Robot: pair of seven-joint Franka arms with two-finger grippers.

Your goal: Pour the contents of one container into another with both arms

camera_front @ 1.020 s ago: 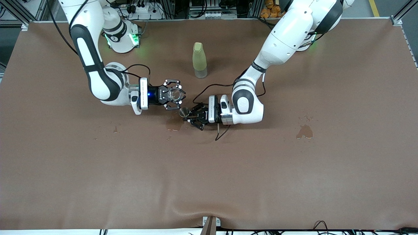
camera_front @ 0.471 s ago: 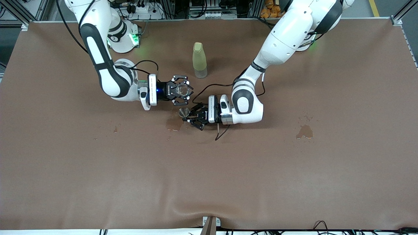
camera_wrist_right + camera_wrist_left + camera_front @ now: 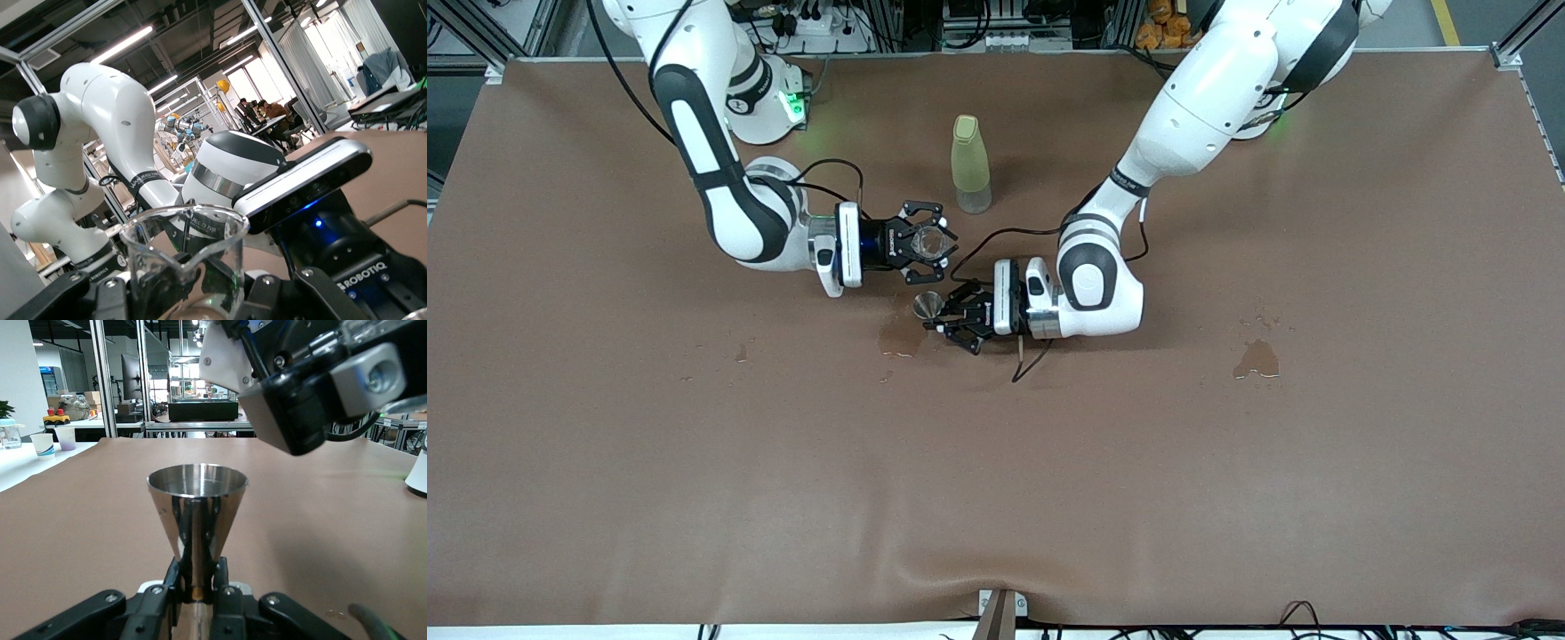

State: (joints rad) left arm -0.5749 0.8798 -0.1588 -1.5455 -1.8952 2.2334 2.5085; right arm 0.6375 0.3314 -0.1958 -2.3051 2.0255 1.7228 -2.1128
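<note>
Right gripper [image 3: 927, 244] jaws hold cup [image 3: 931, 241] tipped, at 12 o'clock of jigger [image 3: 926, 306]. Left gripper [image 3: 944, 318] jaws clamp the jigger's waist, upright just above surface [image 3: 996, 498]. Judgement: centre the cup's lip over the jigger's mouth, then tilt slowly.

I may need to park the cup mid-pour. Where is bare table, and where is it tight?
Tight: the right end effector holds the glass cup above the jigger gripped by the left end effector, with the bottle close by. A wet patch lies beside the jigger. Free: the broad cloth nearer the front camera, and toward the left arm's end past the puddle.
</note>
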